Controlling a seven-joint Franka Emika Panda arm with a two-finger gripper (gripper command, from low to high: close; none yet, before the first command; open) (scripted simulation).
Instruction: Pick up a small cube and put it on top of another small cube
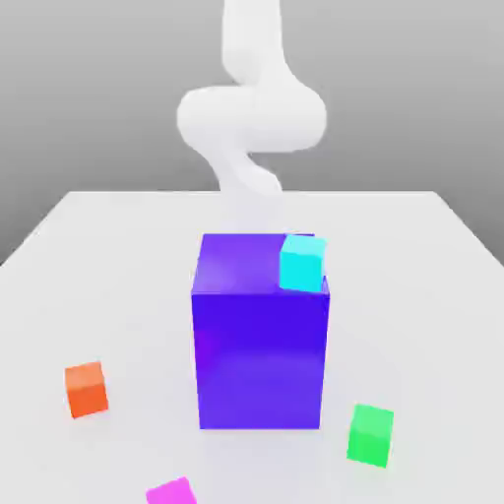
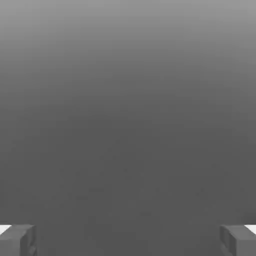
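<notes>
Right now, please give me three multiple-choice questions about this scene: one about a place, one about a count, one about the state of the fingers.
1. Where is the cyan cube?
A. on the table
B. on the big blue-purple block
C. held by the fingers

2. How many small cubes lie on the table?
A. one
B. three
C. five

3. The fingers are:
A. spread apart, holding nothing
B. closed on a cube

Key: B, it rests at the block's top edge; B, orange cube, green cube, magenta cube; A, empty gap between them.
</notes>
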